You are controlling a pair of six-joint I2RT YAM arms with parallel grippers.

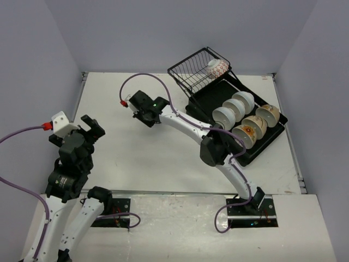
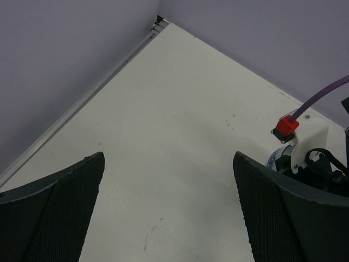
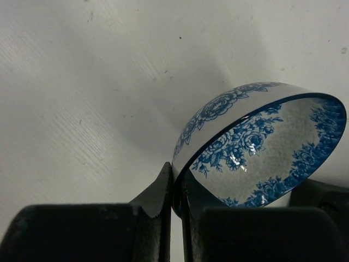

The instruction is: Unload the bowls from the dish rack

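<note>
Clerk: Status of the right gripper (image 3: 173, 185), please?

Inspector: We find its fingers pinched on the rim of the blue-patterned bowl (image 3: 256, 147), one finger inside and one outside. The bowl hangs tilted, its mouth turned sideways, over the white table (image 1: 142, 158). It is left of the dish rack (image 1: 203, 101) and well apart from it. We cannot tell whether the bowl touches the table.

Clerk: And the left gripper (image 2: 168, 158)?

Inspector: We record its jaws spread wide with nothing between them. It sits at the left side of the table, well apart from the rack and from the right gripper.

Clerk: Contents of the rack?

Inspector: We count six bowls standing on edge in the black tray, in two rows. Three white bowls (image 1: 234, 108) stand on the side toward the middle of the table, and three cream bowls (image 1: 255, 125) with brown rims on the outer side. One pink-patterned bowl (image 1: 217, 67) lies in the tilted wire basket (image 1: 191, 71) at the far end of the rack.

Clerk: Anything further?

Inspector: We note a red connector (image 2: 286, 125) on the right arm's wrist, seen from the left wrist camera
</note>
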